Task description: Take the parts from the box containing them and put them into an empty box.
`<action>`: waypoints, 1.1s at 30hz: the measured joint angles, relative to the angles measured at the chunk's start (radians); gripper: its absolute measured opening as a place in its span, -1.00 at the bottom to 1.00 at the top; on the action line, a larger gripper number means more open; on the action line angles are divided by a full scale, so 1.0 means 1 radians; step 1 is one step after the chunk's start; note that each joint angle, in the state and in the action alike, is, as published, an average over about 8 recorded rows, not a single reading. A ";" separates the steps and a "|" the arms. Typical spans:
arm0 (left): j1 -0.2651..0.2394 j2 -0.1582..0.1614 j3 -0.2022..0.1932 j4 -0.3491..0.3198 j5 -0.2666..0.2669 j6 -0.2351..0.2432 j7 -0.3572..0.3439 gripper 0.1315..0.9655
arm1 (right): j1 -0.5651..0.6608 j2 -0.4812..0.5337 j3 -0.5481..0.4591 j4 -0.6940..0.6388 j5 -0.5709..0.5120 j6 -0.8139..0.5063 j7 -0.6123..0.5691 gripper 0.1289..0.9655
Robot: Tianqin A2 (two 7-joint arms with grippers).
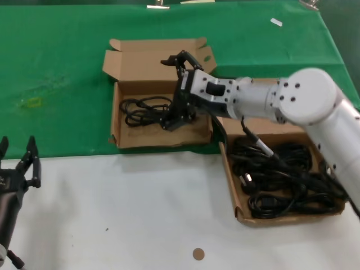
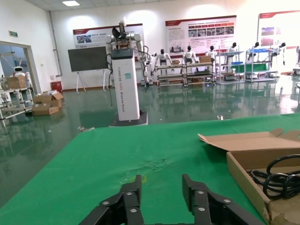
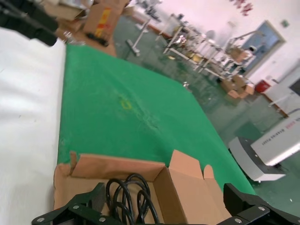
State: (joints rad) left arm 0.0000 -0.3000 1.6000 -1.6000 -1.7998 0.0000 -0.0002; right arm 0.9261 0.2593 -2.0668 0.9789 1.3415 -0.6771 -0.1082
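From where I sit, the only lettering I can make out is a vertical line of characters down the front of the white pillar-shaped robot stand (image 2: 125,79), at 12 o'clock beyond the green table, too small to spell. The wall posters (image 2: 200,31) carry text I cannot read, and the cardboard boxes show no markings.

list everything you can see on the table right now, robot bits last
left box: one, brown cardboard, lid open, on the green cloth
cable bundle: one, black, coiled inside the left box
right box: one, brown cardboard, at the table's right, on the white surface
cable pile: several, black, filling the right box
green cloth: one, covers the far half of the table
round disc: one, brown, on the white surface near the front edge
right gripper: black, open, held above the left box
left gripper: black, open, low at the table's left
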 joint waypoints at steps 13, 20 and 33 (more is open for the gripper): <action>0.000 0.000 0.000 0.000 0.000 0.000 0.000 -0.17 | -0.198 0.009 0.100 0.133 0.098 0.145 0.023 0.92; 0.000 0.000 0.000 0.000 0.000 0.000 0.000 0.30 | -0.303 0.013 0.153 0.203 0.150 0.222 0.035 1.00; 0.000 0.000 0.000 0.000 0.000 0.000 0.000 0.75 | -0.500 0.022 0.252 0.335 0.247 0.365 0.058 1.00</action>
State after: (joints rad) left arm 0.0000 -0.3000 1.6000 -1.6000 -1.7999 0.0000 -0.0001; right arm 0.4264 0.2813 -1.8149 1.3140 1.5889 -0.3118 -0.0499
